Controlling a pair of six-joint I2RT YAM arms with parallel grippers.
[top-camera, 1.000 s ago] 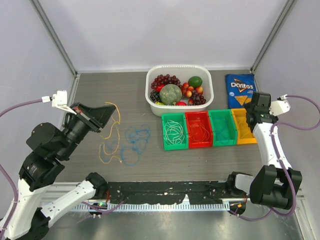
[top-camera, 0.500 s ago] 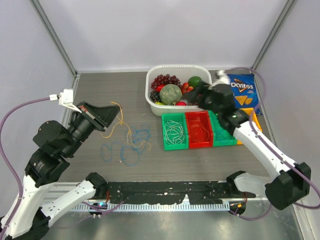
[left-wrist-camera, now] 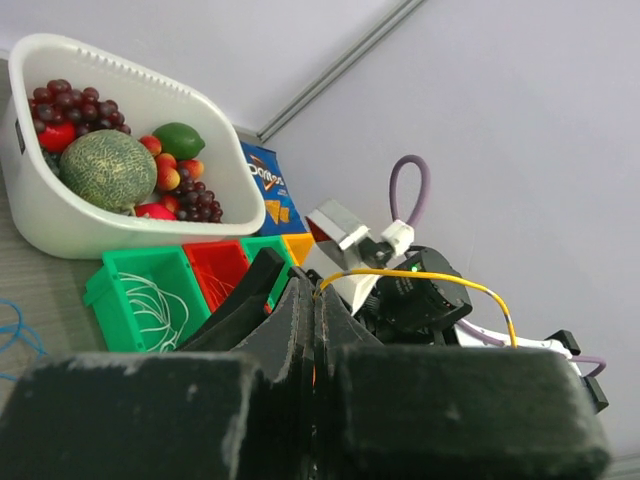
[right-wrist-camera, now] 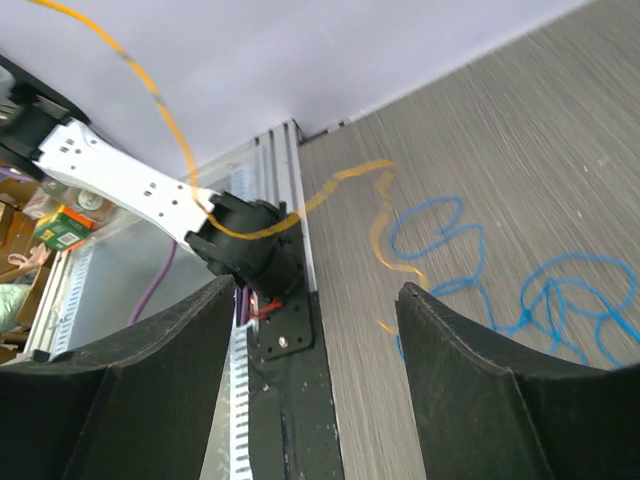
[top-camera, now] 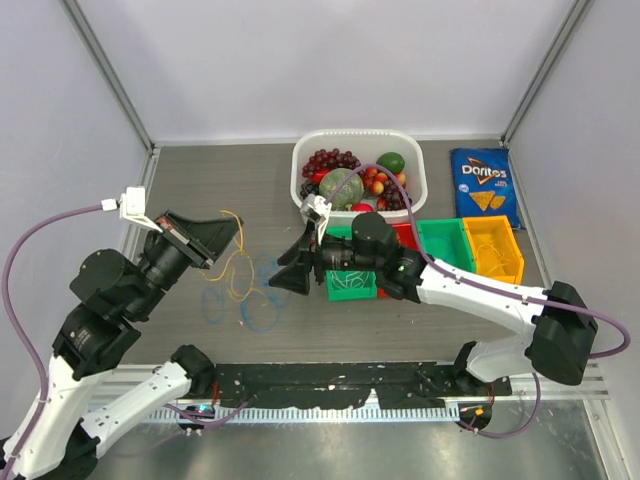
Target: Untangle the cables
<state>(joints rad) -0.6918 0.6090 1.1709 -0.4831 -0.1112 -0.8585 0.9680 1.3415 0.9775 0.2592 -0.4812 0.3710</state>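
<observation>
Left fingers (top-camera: 203, 238) were pressed together on the yellow-orange cable (top-camera: 236, 268). They held it up off the worktop (top-camera: 200, 180), and the strand hung down so its low end lay among the loops of the blue cable (top-camera: 264, 300). Whether the two were really hooked through each other couldn't be told, nor whether the yellow-orange was one strand or two. Right fingers (right-wrist-camera: 120, 400) stood wide apart with nothing between them, well above the worktop just beside the blue loops and pointed toward the left arm. Main risk as I judged it: the colours crossed right where the right fingers aimed, so closing there could pinch both at once and drag the whole knot along instead of parting it. Both strands were string-thin and the blue lay flat, so the fingers could also close on nothing or scrape the worktop. A hard pull from the right side could slide the cable out of the left pinch, since it's thin and slick-looking, and the lifted part would drop back onto the blue loops. The two sets of fingers were near each other, so a further reach inward risked a bump. The hanging loop could snag on the right wrist hardware too. The right forearm lay across the green bin (left-wrist-camera: 113, 300) holding white cables (left-wrist-camera: 160, 305), and a sideways sweep could shove that bin or hook the sorted ones back out.
</observation>
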